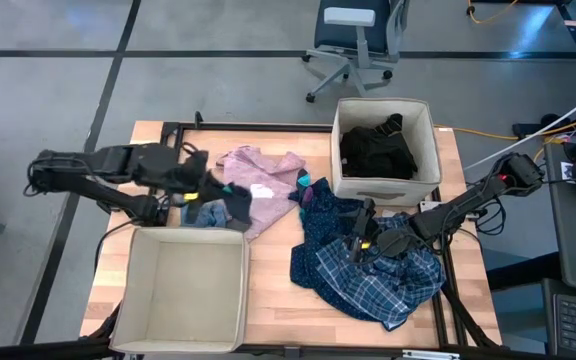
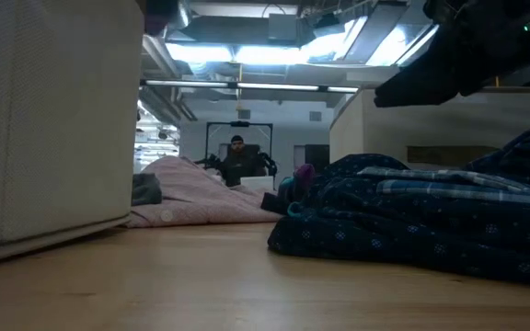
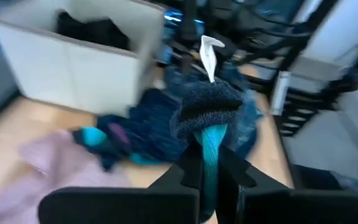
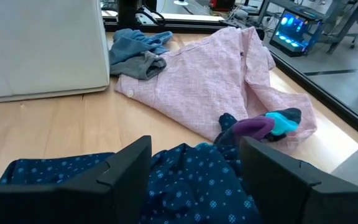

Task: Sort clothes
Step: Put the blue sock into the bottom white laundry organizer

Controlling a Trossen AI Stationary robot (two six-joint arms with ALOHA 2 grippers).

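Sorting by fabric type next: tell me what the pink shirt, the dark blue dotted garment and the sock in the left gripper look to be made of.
Pink shirt: thin woven cloth, likely cotton or linen, matte, finely creased.
Dark blue dotted garment: soft light woven fabric with a small printed pattern, draping in loose folds.
Sock in the left gripper: knit, fuzzy dark cuff, teal body; probably a cotton blend.

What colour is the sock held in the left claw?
Teal with a dark, fuzzy cuff: the sock, pinched in the left claw, shows best in the left wrist view.
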